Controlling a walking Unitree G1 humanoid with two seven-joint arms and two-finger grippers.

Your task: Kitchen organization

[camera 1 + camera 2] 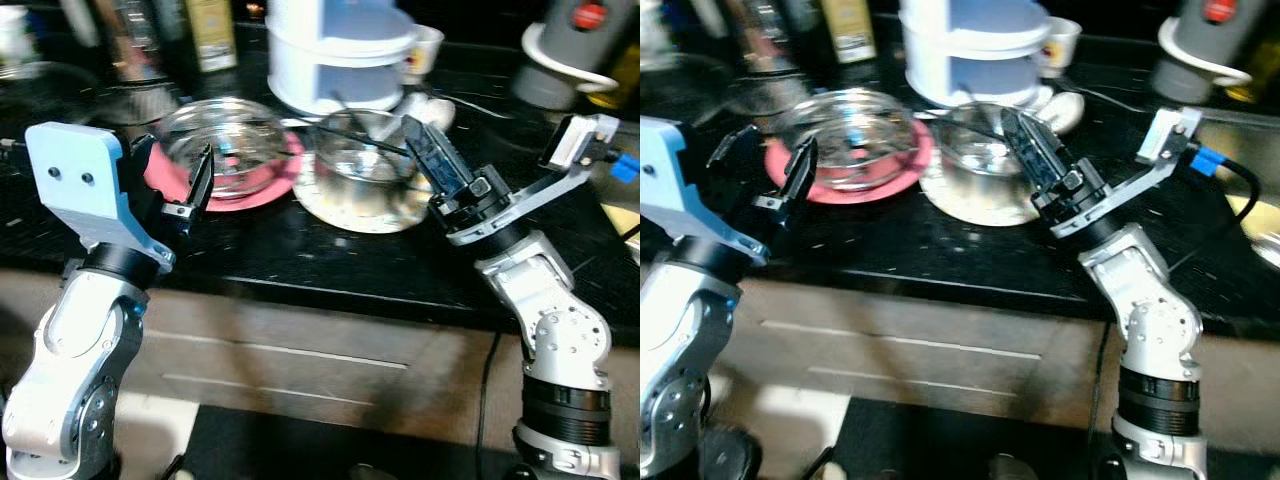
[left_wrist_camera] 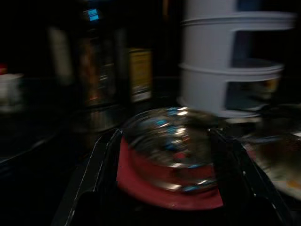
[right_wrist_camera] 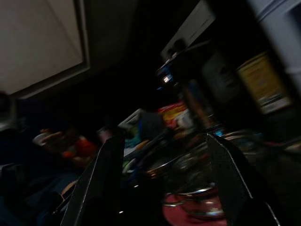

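Note:
A clear glass bowl (image 1: 225, 145) sits on a pink plate (image 1: 280, 178) on the black counter (image 1: 300, 250). To its right a second, steel bowl (image 1: 358, 155) rests on a pale plate (image 1: 370, 215). My left gripper (image 1: 172, 168) hovers at the near-left rim of the pink plate. It is open, and in the left wrist view its fingers (image 2: 106, 155) stand either side of the glass bowl (image 2: 171, 139). My right gripper (image 1: 420, 140) reaches over the right rim of the second bowl. It is open with nothing held, and its fingers (image 3: 110, 160) look spread in the dark right wrist view.
A white stacked container (image 1: 335, 50) stands just behind both bowls, with a cup (image 1: 425, 48) beside it. Bottles (image 1: 210, 30) line the back left. A grey appliance (image 1: 565, 50) stands at the back right. The counter's front edge (image 1: 330, 292) runs above pale drawers.

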